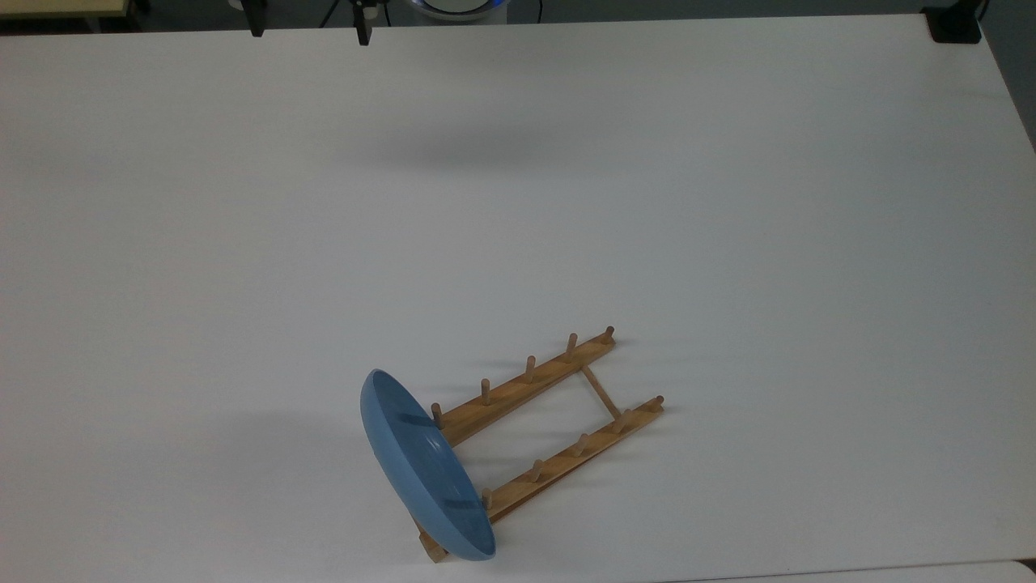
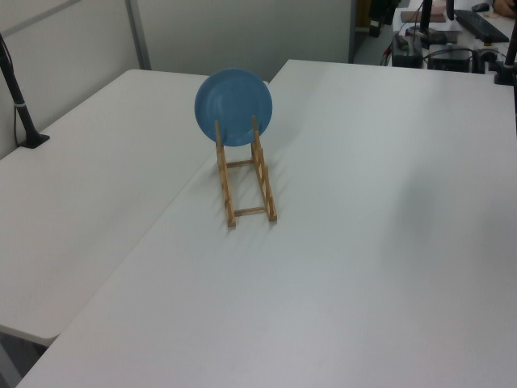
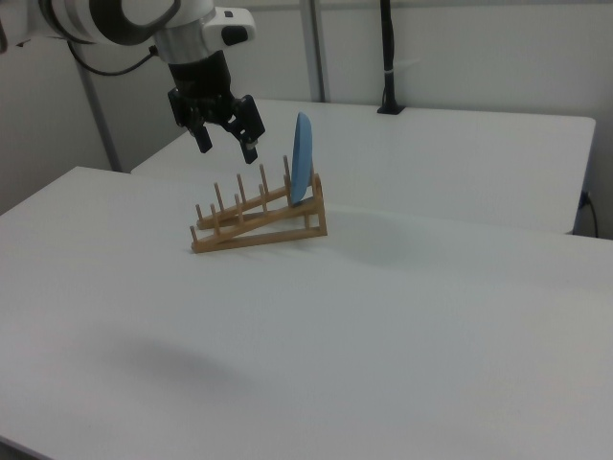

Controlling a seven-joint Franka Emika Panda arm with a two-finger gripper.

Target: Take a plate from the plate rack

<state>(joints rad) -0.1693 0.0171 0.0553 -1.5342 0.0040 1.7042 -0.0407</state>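
White table [image 3: 431,316], arm reaching down, pincer [image 3: 226,140] fingers apart, empty, above table, away from plate rack [image 3: 254,222]

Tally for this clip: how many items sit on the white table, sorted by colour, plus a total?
Blue: 1, the plate, standing on edge at one end of the rack.
Light-brown wood: 1, the plate rack.
Total: 2.
The end effector hangs open above the table, holding nothing.

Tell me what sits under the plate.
The plate stands on edge at the end of the plate rack, its lower rim between the wooden rails. The rack lies on the white table. The plate covers where its rim meets the rack.
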